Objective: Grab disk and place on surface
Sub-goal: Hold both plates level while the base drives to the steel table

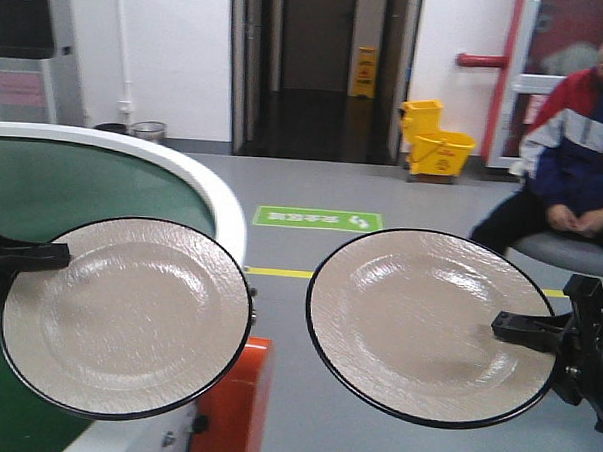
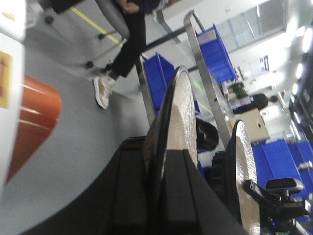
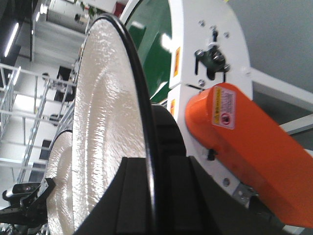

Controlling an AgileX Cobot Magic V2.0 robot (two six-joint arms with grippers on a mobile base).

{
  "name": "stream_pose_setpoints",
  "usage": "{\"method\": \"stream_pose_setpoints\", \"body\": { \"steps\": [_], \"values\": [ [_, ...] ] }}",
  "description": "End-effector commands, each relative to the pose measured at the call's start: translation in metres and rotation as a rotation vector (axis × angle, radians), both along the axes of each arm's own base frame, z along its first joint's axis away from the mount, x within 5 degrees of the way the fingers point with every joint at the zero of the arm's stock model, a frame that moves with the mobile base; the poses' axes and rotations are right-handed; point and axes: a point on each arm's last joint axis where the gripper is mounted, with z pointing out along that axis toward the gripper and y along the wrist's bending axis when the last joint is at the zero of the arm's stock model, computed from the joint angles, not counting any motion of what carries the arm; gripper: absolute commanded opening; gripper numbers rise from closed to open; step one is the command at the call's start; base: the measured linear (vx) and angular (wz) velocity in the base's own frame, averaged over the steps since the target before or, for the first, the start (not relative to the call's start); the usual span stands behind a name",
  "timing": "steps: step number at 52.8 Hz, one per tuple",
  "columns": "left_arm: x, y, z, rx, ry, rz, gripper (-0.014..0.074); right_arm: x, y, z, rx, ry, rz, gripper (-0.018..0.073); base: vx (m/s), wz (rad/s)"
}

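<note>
Left gripper (image 1: pixel 42 257): clenched on the rim of the left disk (image 1: pixel 127 319).
Right gripper (image 1: pixel 525 329): clenched on the rim of the right disk (image 1: pixel 427 327).
Disks: both aloft, side by side (beige, black-edged), not touching; the left one hangs over the green conveyor (image 1: pixel 53 185) edge.

Left gripper (image 1: pixel 42 258) partly off-frame
</note>
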Motion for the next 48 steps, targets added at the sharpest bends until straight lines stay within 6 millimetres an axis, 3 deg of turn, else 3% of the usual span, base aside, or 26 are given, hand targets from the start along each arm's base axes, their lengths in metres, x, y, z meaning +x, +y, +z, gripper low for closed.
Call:
{"method": "stream_pose_setpoints", "body": {
  "steps": [1, 48],
  "values": [
    [-0.0113, -0.0093, 0.0402, -0.144, -0.116, -0.046, -0.0008, -0.0044, 0.0027, 0.0299, 0.106, -0.104, 0.007, -0.0009, -0.07, -0.44],
    [-0.0113, -0.0093, 0.0402, -0.144, -0.116, -0.046, -0.0008, -0.0044, 0.0027, 0.0299, 0.106, -0.104, 0.007, -0.0009, 0.06, -0.48]
  ]
}}
